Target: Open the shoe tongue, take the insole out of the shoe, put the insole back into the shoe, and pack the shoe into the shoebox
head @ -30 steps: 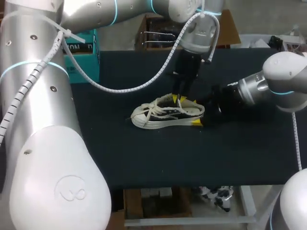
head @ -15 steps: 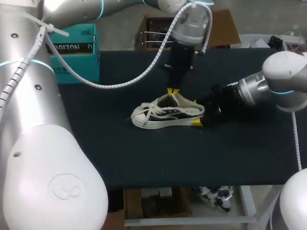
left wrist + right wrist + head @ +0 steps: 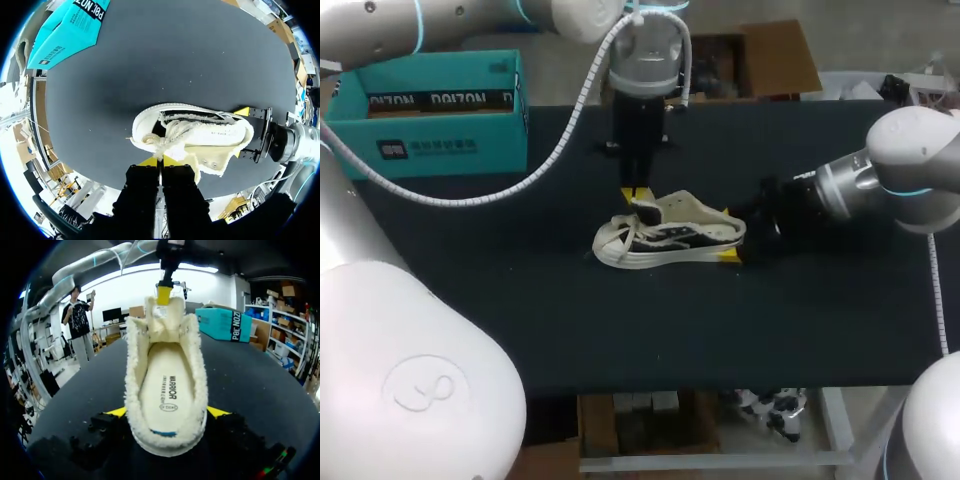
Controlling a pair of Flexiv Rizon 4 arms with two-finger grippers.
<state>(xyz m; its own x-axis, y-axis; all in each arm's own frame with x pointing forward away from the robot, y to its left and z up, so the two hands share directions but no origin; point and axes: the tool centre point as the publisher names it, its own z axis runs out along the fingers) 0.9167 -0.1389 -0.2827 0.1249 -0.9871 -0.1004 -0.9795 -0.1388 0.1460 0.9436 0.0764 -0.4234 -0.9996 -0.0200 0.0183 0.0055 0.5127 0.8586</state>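
**Cream, black, teal and yellow**

The shoe [image 3: 670, 232] at mid-frame is cream with black side panels and white laces. Its fleecy tongue [image 3: 164, 315] and insole [image 3: 167, 390] are cream, the insole bearing dark print. The table [image 3: 620, 330] is black. At upper left the shoebox [image 3: 430, 120] is teal with white print. The left gripper [image 3: 638, 194] and right gripper [image 3: 728, 235] have yellow tips.

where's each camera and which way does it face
Head view: above and behind, looking down on the table; left arm and right arm show, left gripper on the shoe tongue, right gripper at the heel.
Left wrist view: looks down its own gripper onto the shoe.
Right wrist view: at the heel, looks along the insole toward the toe; its gripper flanks the heel.
Both wrist views share the shoe and the left gripper.
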